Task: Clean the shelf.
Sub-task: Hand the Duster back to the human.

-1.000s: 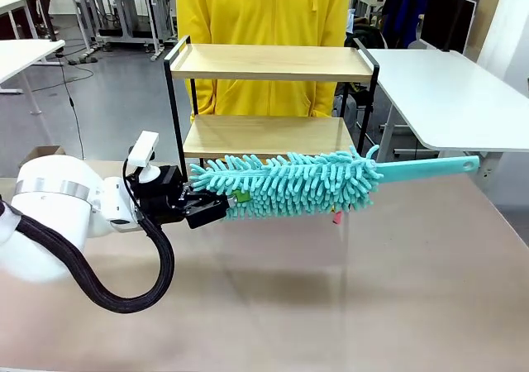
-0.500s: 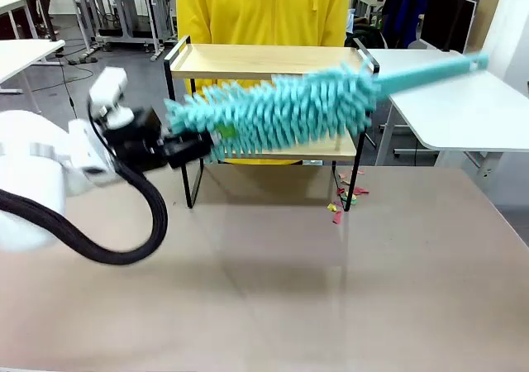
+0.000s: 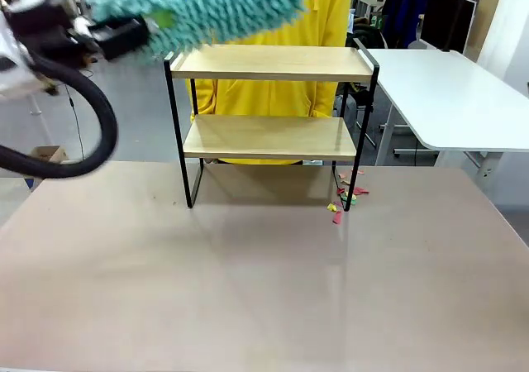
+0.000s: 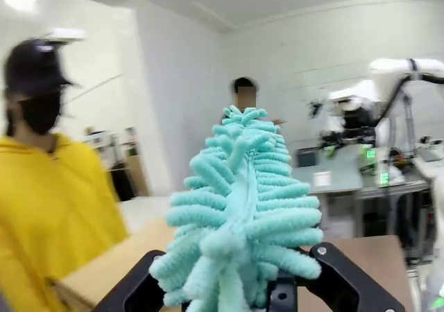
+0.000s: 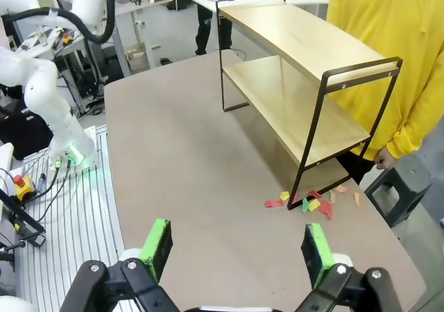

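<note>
The shelf (image 3: 273, 61) stands at the table's far side with both wooden boards bare; it also appears in the right wrist view (image 5: 298, 97). My left gripper (image 3: 142, 31) is raised at the upper left, above the shelf's top board, shut on a fluffy turquoise duster (image 3: 198, 4). The duster's head reaches right over the shelf's left end. From the left wrist, the duster (image 4: 239, 215) stands straight up out of the left gripper (image 4: 277, 295). My right gripper (image 5: 237, 249) hangs open above the table with nothing between its green pads (image 5: 158, 246).
Small coloured paper scraps (image 3: 343, 198) lie on the brown table (image 3: 264, 289) by the shelf's right front foot, also in the right wrist view (image 5: 312, 201). A person in a yellow hoodie (image 3: 264, 8) stands behind the shelf. A white table (image 3: 446, 91) is at the right.
My left arm has swung the duster up from in front of the lower board, past the top board, to above the shelf's left end. The scraps have stayed by the foot.
</note>
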Robot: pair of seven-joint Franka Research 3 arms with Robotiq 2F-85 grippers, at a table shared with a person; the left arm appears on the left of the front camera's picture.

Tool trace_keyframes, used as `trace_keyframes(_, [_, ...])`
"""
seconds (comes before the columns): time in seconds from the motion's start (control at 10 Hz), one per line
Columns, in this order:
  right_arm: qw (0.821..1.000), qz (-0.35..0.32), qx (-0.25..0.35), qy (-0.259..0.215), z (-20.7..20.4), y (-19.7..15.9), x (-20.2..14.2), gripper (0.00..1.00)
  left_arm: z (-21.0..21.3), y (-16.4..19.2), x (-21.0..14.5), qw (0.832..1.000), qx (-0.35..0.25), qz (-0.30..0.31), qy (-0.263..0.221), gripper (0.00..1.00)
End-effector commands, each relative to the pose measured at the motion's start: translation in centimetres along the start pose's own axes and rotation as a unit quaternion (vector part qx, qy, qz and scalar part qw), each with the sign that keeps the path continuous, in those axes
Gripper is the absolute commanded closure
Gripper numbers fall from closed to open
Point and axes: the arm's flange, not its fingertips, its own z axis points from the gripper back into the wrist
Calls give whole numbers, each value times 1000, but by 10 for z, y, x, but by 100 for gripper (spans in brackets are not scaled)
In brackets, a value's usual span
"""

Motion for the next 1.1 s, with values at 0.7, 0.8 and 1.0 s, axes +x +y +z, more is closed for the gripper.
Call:
trace_keyframes(0.7, [1000, 5, 0, -10, 1, -1, 4, 0, 161, 59, 41, 890, 429, -119, 97, 81])
trace_keyframes(0.8, [1000, 5, 0, -10, 1, -1, 4, 0, 171, 57, 27, 883, 441, -124, 106, 81])
trace_keyframes(1.0, [1000, 5, 0, -10, 1, -1, 4, 0, 193, 55, -14, 876, 451, -114, 123, 81])
